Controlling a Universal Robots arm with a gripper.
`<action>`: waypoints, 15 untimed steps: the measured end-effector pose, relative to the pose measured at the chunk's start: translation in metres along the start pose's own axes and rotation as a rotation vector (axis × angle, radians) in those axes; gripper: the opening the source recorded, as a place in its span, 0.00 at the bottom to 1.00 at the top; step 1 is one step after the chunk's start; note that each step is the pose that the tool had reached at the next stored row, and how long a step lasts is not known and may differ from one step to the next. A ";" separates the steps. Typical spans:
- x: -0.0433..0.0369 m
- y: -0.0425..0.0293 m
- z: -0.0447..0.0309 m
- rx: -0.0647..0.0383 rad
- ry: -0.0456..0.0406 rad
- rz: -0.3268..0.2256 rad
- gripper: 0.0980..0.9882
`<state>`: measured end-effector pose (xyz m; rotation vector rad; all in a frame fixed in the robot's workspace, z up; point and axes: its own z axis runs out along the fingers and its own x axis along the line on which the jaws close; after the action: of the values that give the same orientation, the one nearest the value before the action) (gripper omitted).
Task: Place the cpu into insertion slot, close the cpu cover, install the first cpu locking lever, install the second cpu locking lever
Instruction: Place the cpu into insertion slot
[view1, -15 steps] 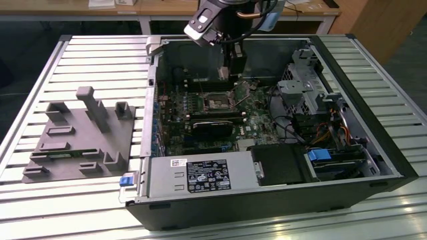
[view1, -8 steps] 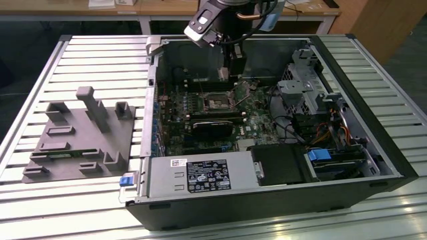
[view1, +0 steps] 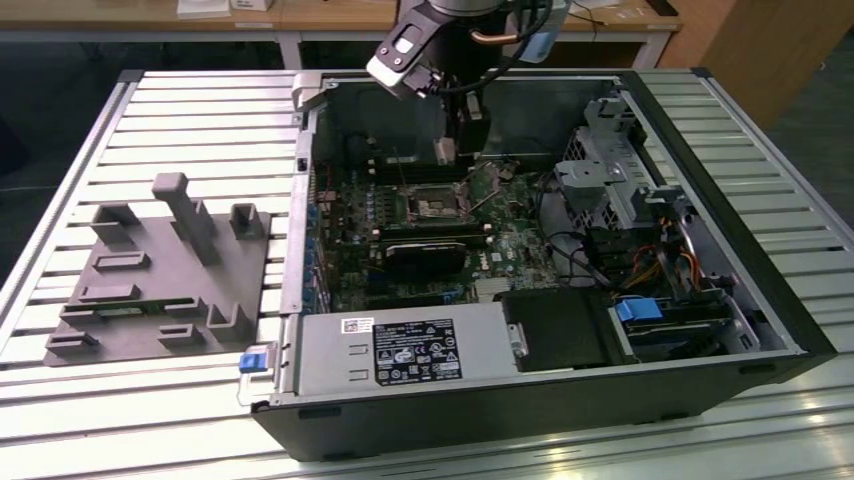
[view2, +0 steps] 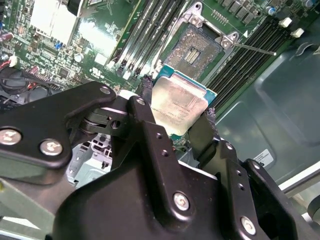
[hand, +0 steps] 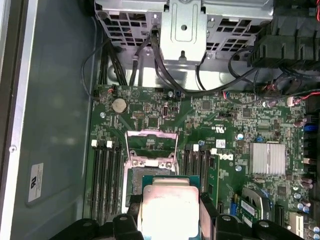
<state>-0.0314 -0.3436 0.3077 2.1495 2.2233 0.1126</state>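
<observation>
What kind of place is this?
Probably a robot lab or workshop: an open computer case sits on a slatted metal table, a robot arm holds a cpu over its board, and desks stand behind.

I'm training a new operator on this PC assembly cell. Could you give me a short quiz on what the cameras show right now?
1. True or false: the cpu already lies in the insertion slot.
2. Multiple choice: the cpu cover is A) swung open, B) shut over the slot, C) held in the gripper.
3. Fill in: the gripper is shut on the ____.

Key:
1. False. The chip is held apart from the slot, whose contacts lie bare.
2. A.
3. cpu.
</observation>
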 end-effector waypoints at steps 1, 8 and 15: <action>0.0000 -0.0006 0.0009 0.000 0.0001 0.000 0.49; 0.0000 -0.0014 0.0047 0.000 0.0001 0.000 0.49; -0.0001 -0.0017 0.0078 0.000 0.0000 0.000 0.49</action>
<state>-0.0324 -0.3436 0.2998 2.1497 2.2233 0.1124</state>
